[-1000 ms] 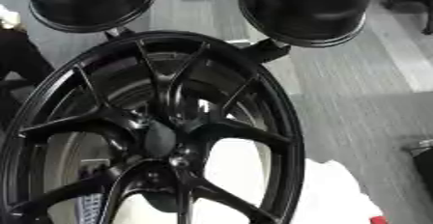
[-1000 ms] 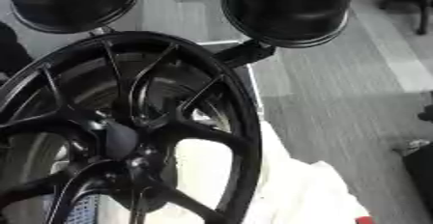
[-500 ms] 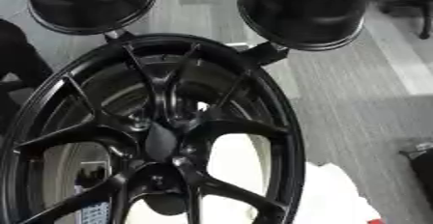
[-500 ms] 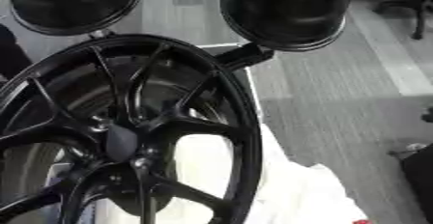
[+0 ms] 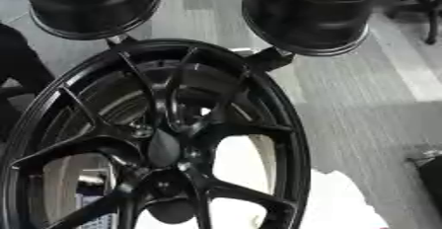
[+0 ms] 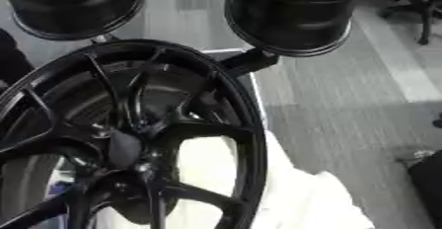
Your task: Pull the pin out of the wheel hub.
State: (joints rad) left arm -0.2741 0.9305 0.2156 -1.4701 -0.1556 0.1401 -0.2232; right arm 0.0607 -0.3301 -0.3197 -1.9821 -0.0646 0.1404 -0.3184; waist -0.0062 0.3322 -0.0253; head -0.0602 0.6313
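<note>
The black wheel hub (image 5: 164,149) filled the lower left of both views, spokes meeting at a dark centre; a pin could not be made out there. White cloth (image 6: 302,193) lay beneath its right edge. 2 more black rims (image 5: 315,13) (image 5: 86,6) were held behind on a stand's arms above the grey floor (image 5: 371,104). Neither robot hand appeared, so their state could not be told.

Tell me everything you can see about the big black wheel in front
The wheel is glossy black, seemingly metal, with curved forked spokes meeting at a central hub. It faces the camera, tilted, its lower part cut off by the view's edge. White cloth shows behind its lower right rim. No pin can be made out, and neither hand shows.
</note>
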